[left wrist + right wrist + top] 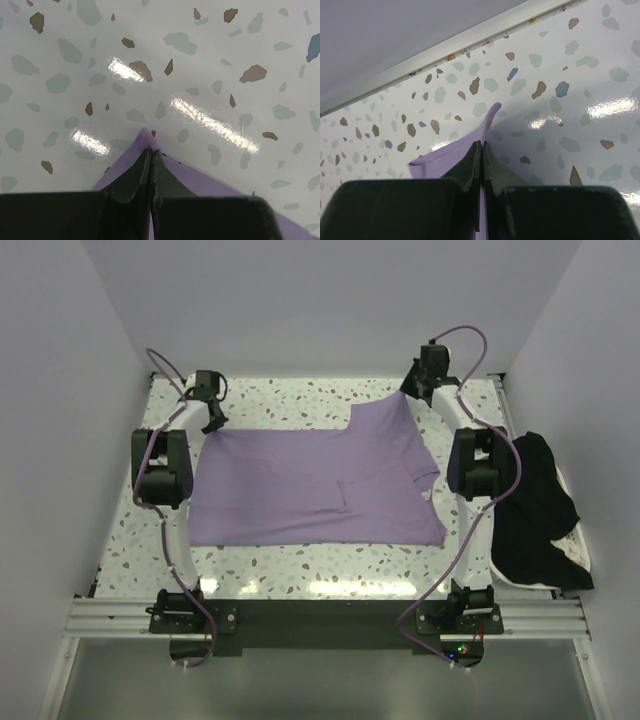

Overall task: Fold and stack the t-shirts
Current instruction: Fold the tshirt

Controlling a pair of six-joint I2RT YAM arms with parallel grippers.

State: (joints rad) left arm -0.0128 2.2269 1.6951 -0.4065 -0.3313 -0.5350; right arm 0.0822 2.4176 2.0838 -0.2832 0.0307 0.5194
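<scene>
Tabletop (290, 398) of speckled terrazzo, glossy under the lights. Spread across its middle, mostly flat: the lavender t-shirt (300, 485), near hem parallel to the near edge, a small crease near the centre, far-right part drawn out toward the far-right corner. Heaped at the right edge and spilling over it: the black t-shirt (535, 510), crumpled, well apart from the lavender one. A sliver of something white under its near side, too hidden to tell what.

Left arm (160, 465) stretched up the left side, elbow bent over the shirt's left edge, wrist angled down. Left gripper (213, 422) at the shirt's far-left corner, jaws pressed together on the cloth. In the left wrist view, fingers (132, 182) meeting at the tip with a small point of lavender poking out just past them, low against the tabletop.

Right arm (478, 460) reaching along the right side to the far-right corner. Right gripper (413, 390) clamped tight on the shirt's far-right tip. In the right wrist view, fingers (470, 165) closed flush, a folded strip of lavender standing out between them and curling upward, its shadow on the tabletop beside it, the far edge's metal rail (470, 42) close behind.
</scene>
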